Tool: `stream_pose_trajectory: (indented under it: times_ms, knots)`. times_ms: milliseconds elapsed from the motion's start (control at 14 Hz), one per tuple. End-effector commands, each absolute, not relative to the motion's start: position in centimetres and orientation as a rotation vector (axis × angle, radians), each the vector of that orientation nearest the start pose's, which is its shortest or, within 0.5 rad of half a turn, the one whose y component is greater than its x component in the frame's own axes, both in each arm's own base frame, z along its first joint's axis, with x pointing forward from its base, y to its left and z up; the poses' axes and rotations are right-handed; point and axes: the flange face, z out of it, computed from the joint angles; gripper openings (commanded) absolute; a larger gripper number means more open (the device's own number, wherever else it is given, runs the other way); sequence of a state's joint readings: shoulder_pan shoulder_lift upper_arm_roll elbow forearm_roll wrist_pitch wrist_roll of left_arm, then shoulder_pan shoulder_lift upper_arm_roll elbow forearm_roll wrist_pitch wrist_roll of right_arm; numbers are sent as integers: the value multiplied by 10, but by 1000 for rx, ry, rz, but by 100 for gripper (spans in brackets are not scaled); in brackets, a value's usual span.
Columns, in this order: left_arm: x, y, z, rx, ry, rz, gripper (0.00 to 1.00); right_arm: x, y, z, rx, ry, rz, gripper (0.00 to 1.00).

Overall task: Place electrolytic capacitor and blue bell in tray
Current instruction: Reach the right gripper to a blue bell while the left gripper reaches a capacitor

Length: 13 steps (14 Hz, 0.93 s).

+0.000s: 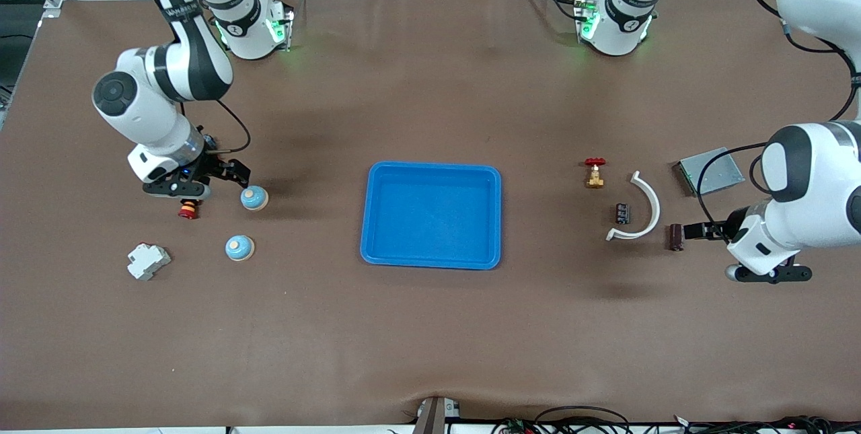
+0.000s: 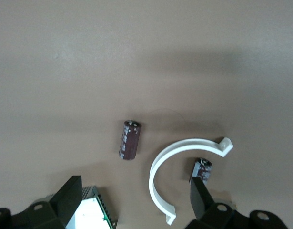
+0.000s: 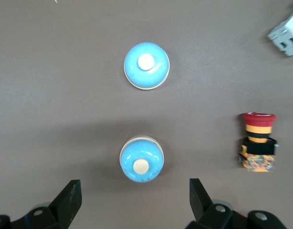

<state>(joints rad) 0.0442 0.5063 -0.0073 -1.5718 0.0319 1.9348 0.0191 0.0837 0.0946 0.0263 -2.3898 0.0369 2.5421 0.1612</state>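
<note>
tray [image 1: 431, 171] lies bare inside; left tool [image 1: 679, 235] and right tool [image 1: 222, 182] gape wide, holding nothing.

Blue tray [image 1: 431, 214] empty at table centre; two blue bells [image 1: 254, 198] toward right arm's end.

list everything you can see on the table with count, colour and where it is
tray: 1, bright blue, mid-table, nothing in it
bells: 2, blue, right arm's end
emergency stop button: 1, red and yellow, beside the farther bell
breaker block: 1, white, nearer the camera than the button
valve: 1, brass, red handle, left arm's end
capacitors: 2, dark, either side of the clip
curved clip: 1, white
metal plate: 1, grey
right hand: open, over the farther bell
left hand: open, over the capacitors
</note>
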Motion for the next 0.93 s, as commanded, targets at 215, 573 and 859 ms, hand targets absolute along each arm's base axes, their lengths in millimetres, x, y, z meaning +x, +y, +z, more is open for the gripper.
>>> stream_pose_trajectory:
  times_ms: [215,573,859]
  knots:
    - [684,37,287,-3100,3,202,100,496,65,218,-3102,142,-105,100]
    - [682,39,251,-3099,1,252,100,494,72,195,-3101,145,-111,100]
    - [676,41,230,-3098,-2,297,100,493,72,178,-3106,130,-110,100]
